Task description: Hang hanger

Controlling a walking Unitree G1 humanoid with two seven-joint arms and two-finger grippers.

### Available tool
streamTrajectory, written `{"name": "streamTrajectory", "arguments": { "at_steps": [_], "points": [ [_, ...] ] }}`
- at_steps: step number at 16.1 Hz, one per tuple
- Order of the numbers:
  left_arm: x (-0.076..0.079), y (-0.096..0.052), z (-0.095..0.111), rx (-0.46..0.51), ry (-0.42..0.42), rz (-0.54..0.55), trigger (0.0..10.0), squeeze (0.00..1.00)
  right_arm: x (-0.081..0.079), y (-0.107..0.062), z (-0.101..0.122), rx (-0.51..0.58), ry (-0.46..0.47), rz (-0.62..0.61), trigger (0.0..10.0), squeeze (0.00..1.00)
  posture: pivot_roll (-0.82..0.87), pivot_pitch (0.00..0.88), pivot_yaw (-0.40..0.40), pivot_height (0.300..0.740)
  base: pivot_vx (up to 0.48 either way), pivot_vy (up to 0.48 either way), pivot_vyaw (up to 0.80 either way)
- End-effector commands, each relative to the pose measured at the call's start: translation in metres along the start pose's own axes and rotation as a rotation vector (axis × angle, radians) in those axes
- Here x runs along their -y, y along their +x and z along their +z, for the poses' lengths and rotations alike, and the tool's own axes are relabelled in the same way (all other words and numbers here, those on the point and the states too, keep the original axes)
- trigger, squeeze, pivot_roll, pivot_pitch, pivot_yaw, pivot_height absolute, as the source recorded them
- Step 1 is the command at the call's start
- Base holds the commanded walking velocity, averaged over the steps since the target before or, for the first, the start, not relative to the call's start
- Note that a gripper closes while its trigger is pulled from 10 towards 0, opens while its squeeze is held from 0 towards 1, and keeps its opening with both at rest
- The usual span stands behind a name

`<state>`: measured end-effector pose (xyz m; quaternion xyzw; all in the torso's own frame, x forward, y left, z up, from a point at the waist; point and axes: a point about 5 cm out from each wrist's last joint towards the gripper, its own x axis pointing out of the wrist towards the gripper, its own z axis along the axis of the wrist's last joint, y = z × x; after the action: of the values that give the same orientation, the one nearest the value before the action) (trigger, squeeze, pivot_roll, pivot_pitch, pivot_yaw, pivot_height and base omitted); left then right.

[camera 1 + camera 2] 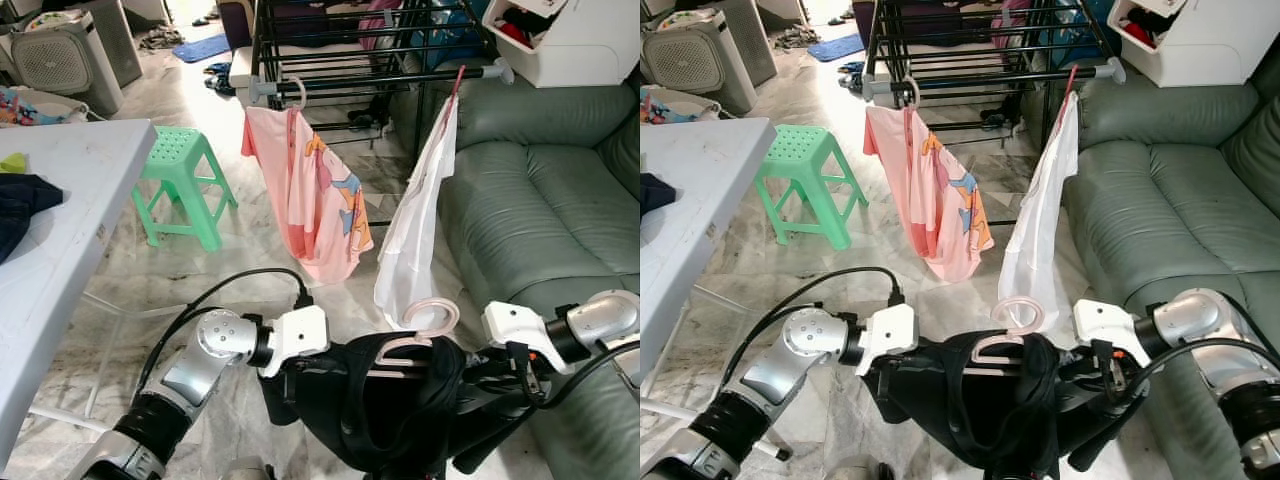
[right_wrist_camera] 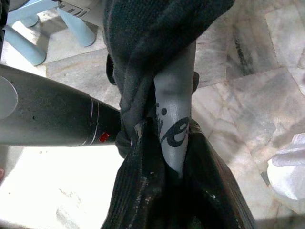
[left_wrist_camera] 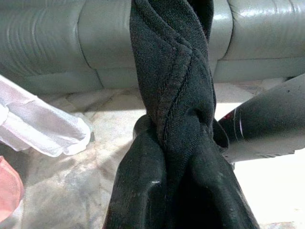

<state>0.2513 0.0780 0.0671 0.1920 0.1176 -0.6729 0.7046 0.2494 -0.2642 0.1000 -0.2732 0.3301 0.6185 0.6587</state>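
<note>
We are holding a black garment (image 1: 385, 400) low in front of us, draped over a pink hanger (image 1: 425, 335) whose hook is poking up above the cloth. The left tool (image 1: 300, 375) is buried in the fabric at the garment's left end, and in its wrist view the cloth is bunching tight between the fingers, so we are judging it clamped on the garment. The right tool (image 1: 500, 385) is doing the same at the right end, its fingers closing on a twisted fold.

The rail (image 1: 380, 80) of the drying rack is lying ahead of us and well above the hook, running left to right, roughly parallel to the hanger's long axis. A pink shirt (image 1: 310, 195) and a white shirt (image 1: 420, 230) are already hanging from it, with a free stretch of rail between them. That gap is sitting almost straight ahead of the hook, slightly nearer our left arm, so the coming move is looking like a lift up and forward.
</note>
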Motion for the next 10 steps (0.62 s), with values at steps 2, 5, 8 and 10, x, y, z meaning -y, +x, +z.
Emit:
{"name": "streamTrajectory", "arguments": {
  "at_steps": [2,5,8,10],
  "points": [
    [-0.006,-0.001,0.007,0.024,0.042,0.030,10.0,0.00,0.005,0.006,0.009,0.060,-0.057,-0.061,0.0,0.00,-0.09,0.000,0.012,0.740,0.000,0.000,0.00],
    [-0.016,-0.004,0.002,0.017,0.044,0.175,10.0,0.97,0.014,0.012,0.017,0.154,-0.064,-0.229,0.0,0.00,-0.09,0.000,0.011,0.740,0.000,0.000,0.00],
    [-0.022,-0.003,0.001,0.008,0.026,0.217,10.0,1.00,0.014,0.022,0.002,0.049,-0.046,-0.388,0.0,0.00,-0.09,0.000,0.007,0.740,0.000,0.000,0.00],
    [-0.025,-0.003,0.002,0.013,0.037,0.250,10.0,1.00,0.013,0.027,-0.001,0.037,-0.018,-0.447,0.0,0.00,-0.09,0.000,0.004,0.740,0.000,0.000,0.00]
  ]
}}
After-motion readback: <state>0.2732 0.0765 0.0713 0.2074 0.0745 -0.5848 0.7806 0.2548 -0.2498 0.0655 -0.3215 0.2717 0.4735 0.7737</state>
